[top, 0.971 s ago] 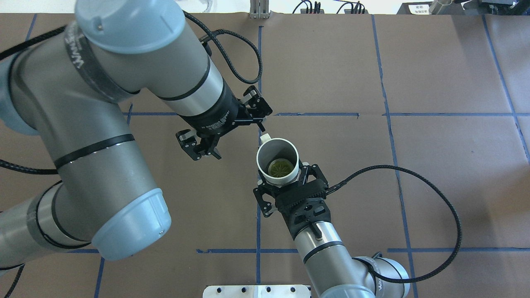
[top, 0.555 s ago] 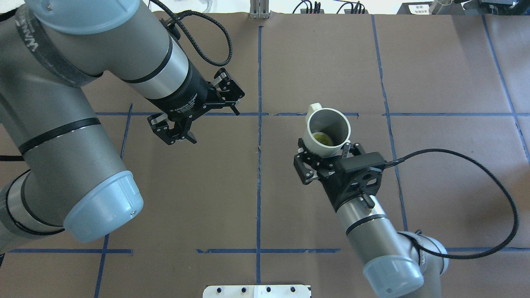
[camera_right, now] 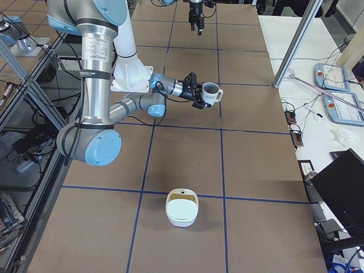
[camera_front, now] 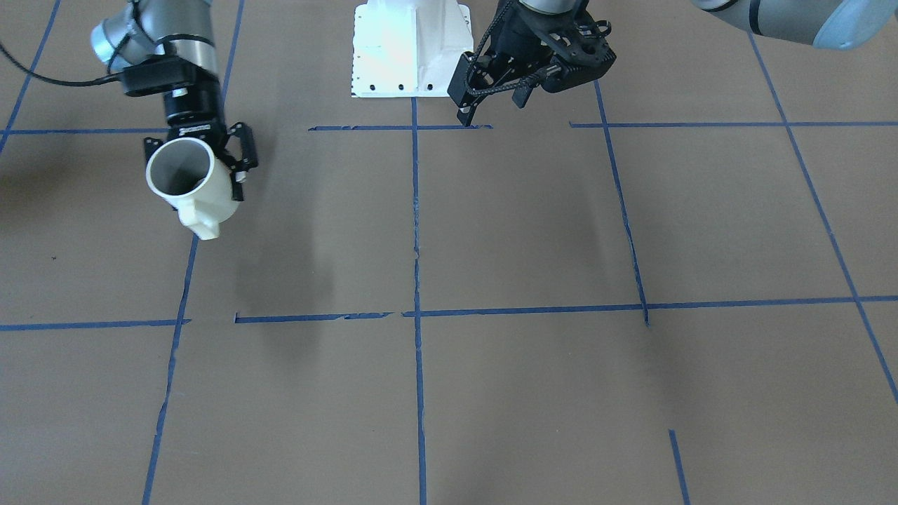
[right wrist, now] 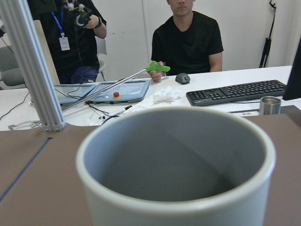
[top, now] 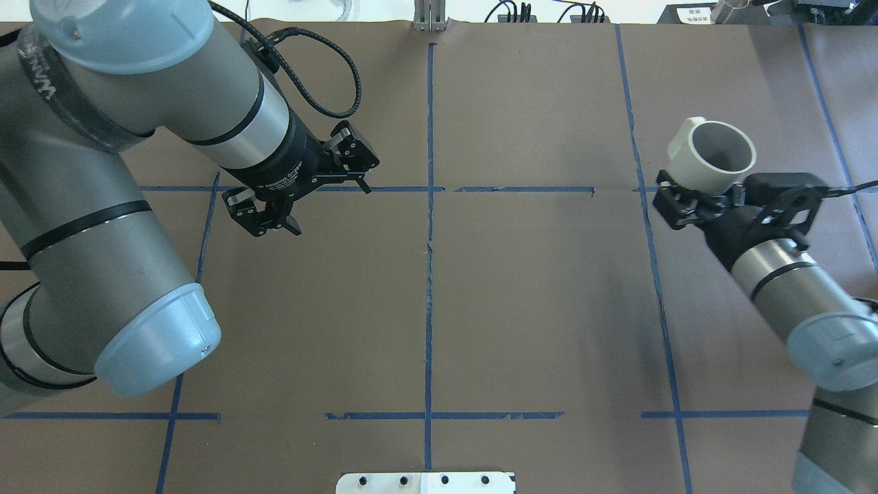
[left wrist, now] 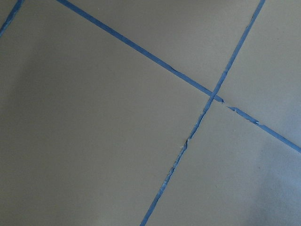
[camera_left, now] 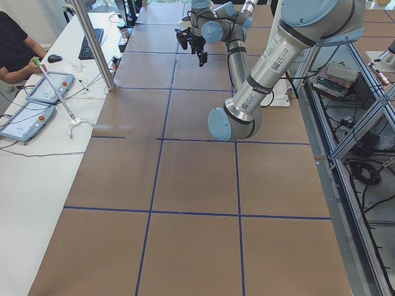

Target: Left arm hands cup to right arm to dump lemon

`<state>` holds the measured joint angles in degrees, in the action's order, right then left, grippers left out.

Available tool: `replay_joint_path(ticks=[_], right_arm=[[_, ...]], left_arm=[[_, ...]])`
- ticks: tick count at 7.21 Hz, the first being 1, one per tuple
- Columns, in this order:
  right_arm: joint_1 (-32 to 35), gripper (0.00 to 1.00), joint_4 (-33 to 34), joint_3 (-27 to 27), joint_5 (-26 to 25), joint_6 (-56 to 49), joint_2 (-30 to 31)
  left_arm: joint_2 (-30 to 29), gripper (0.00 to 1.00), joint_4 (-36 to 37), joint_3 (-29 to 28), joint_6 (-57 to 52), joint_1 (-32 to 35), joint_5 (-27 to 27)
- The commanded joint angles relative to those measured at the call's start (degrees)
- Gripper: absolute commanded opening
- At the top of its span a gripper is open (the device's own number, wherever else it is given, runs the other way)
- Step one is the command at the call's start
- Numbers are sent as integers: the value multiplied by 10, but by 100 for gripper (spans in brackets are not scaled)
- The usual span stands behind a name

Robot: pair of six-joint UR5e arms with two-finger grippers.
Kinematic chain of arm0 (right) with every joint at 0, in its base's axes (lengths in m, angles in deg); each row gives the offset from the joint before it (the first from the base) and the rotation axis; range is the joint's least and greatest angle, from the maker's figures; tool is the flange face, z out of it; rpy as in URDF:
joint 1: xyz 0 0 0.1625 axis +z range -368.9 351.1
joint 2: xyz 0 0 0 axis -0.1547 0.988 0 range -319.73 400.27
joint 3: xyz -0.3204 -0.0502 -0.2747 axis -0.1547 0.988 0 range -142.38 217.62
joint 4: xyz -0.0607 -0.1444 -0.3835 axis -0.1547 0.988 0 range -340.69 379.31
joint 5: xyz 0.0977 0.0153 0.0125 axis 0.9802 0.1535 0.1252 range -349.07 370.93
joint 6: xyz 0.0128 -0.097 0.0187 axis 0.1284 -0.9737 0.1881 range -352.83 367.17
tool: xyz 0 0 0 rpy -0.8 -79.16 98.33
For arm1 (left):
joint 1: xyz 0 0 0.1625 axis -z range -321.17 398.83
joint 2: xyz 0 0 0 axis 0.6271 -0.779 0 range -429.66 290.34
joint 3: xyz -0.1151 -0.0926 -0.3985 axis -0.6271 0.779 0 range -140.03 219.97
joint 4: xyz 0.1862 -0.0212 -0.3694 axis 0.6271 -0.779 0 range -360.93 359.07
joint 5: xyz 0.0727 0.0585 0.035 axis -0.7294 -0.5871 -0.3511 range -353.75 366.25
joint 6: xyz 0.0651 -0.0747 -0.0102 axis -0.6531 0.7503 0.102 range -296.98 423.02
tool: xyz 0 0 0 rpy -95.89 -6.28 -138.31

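My right gripper (top: 699, 191) is shut on the base of the white cup (top: 713, 159) and holds it above the table at the right, mouth tilted away from me, handle at the far left. The cup also shows in the front view (camera_front: 188, 184), in the exterior right view (camera_right: 210, 93), and fills the right wrist view (right wrist: 176, 188). Its grey inside shows no lemon; the lemon is hidden or out of view. My left gripper (top: 331, 209) is open and empty, hanging above the table left of centre, far from the cup.
A white bowl-like container (camera_right: 182, 209) sits on the table near its right end. The brown table (top: 535, 309) carries blue tape lines. Operators sit at a desk with tablets and a keyboard (right wrist: 235, 92) beyond the far edge.
The right arm has carried the cup from the centre out to the right and tilted it; the lemon seen inside it earlier no longer shows. The open left gripper has drawn back to the left.
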<state>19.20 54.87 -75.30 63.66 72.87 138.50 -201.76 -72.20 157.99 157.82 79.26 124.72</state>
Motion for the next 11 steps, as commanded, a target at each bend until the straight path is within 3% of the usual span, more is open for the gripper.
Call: replay_joint_path(ticks=[1, 2, 3, 5, 6, 7, 11], right_arm=[[64, 0, -134, 13, 76, 128, 107], [83, 0, -213, 39, 103, 250, 140], [115, 0, -342, 118, 152, 277, 167], [148, 0, -652, 358, 177, 329, 172], [148, 0, -702, 398, 178, 367, 173], [151, 0, -723, 406, 177, 397, 174], [183, 3, -853, 478, 172, 690, 167]], left_arm=[[1, 100, -1, 3, -1, 0, -1], [1, 100, -1, 4, -1, 0, -2], [1, 100, -1, 5, -1, 0, -6], [3, 100, -1, 5, -1, 0, -12], [3, 100, -1, 5, -1, 0, -12], [3, 100, 0, 5, 0, 0, -12], [2, 100, 0, 9, 2, 0, -13]])
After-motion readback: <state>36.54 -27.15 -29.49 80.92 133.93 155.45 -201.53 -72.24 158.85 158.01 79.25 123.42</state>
